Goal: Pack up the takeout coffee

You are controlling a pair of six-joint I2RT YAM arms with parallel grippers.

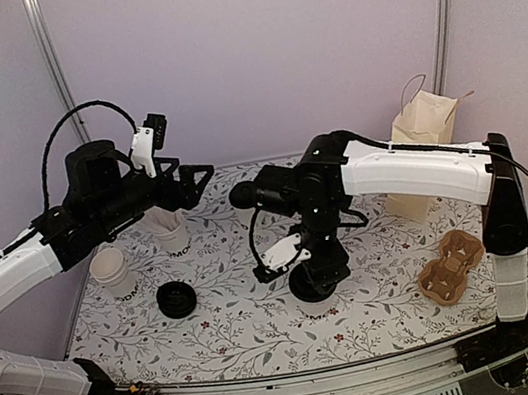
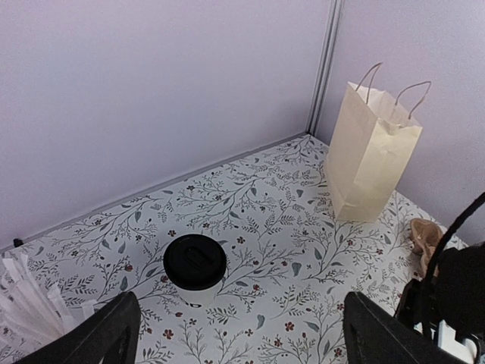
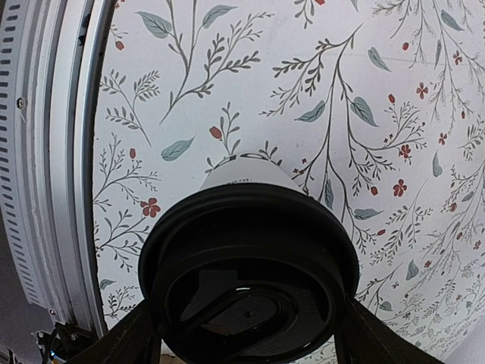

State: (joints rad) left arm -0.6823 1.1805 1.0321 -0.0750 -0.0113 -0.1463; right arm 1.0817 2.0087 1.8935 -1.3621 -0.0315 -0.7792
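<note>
A small white paper cup with a round black lid (image 3: 250,265) sits between my right gripper's (image 3: 246,334) fingers, which press on both sides of the lid rim. In the top view this cup (image 1: 313,299) is at the table's middle front, under the downward-pointing right gripper (image 1: 315,272), on or just above the cloth. A second lidded white cup (image 2: 195,265) stands toward the back of the table in the left wrist view. My left gripper (image 2: 242,341) is open and empty, raised above the left back of the table (image 1: 194,174).
A cream paper bag (image 1: 428,145) with handles stands at the back right, also in the left wrist view (image 2: 371,152). A brown cardboard cup carrier (image 1: 451,266) lies at the right. Stacked lidless cups (image 1: 112,269), a cup of white sticks (image 1: 170,228) and a loose black lid (image 1: 177,298) are at the left.
</note>
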